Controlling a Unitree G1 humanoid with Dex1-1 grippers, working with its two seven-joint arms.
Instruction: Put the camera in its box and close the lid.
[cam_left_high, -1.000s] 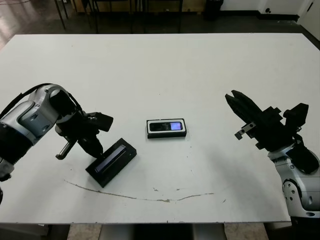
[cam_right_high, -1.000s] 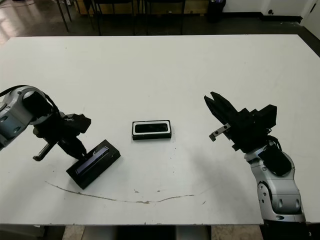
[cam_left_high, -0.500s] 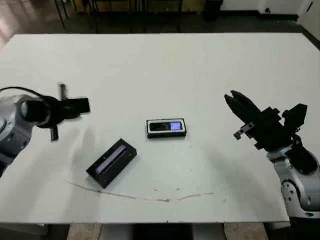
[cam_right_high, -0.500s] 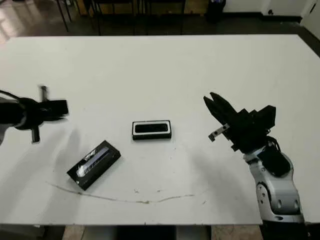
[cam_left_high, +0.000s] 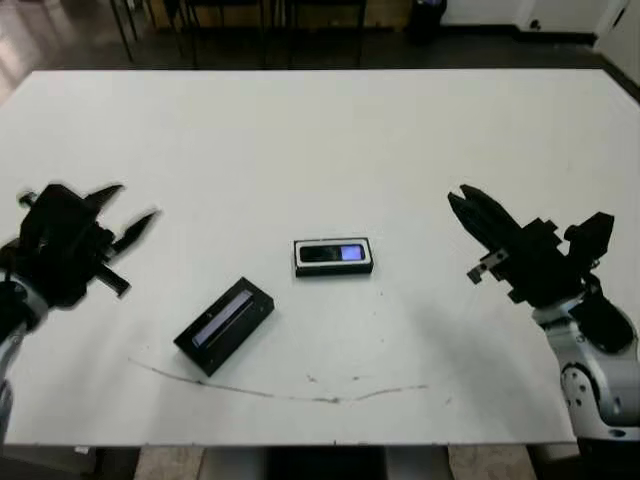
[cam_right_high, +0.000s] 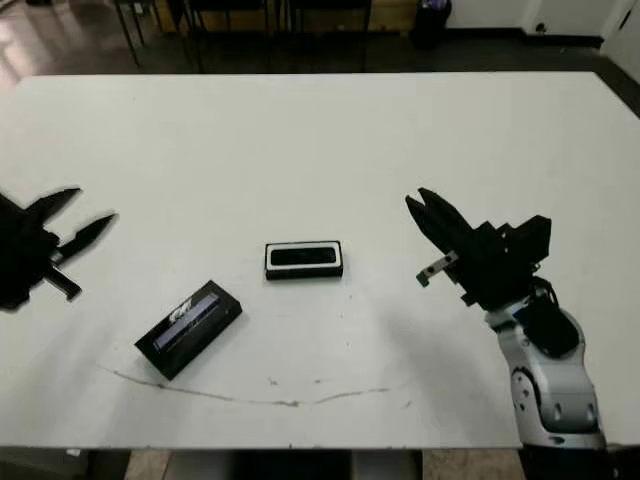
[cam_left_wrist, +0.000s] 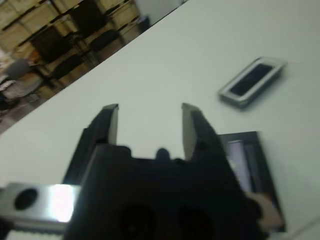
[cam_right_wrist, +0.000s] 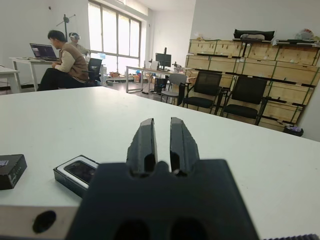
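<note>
In the head views, the camera (cam_left_high: 333, 253) is seen lying inside the box (cam_left_high: 334, 268) at the middle of the white counter (cam_left_high: 320, 130), the lid (cam_left_high: 224, 325) resting aslant at about eight o'clock of it, apart; the left tool (cam_left_high: 118, 222), well off at nine o'clock, is spread and empty, the right tool (cam_left_high: 462, 200), at three o'clock, pinched together on nothing. In the left wrist view the lid's (cam_left_wrist: 243, 159) glossy strip and matte rigid shell are shown; it is judged light, stiff and slippery on top, best gripped across its long side walls. In the right wrist view the box (cam_right_wrist: 75, 174) shows rounded corners and a pale rim.
</note>
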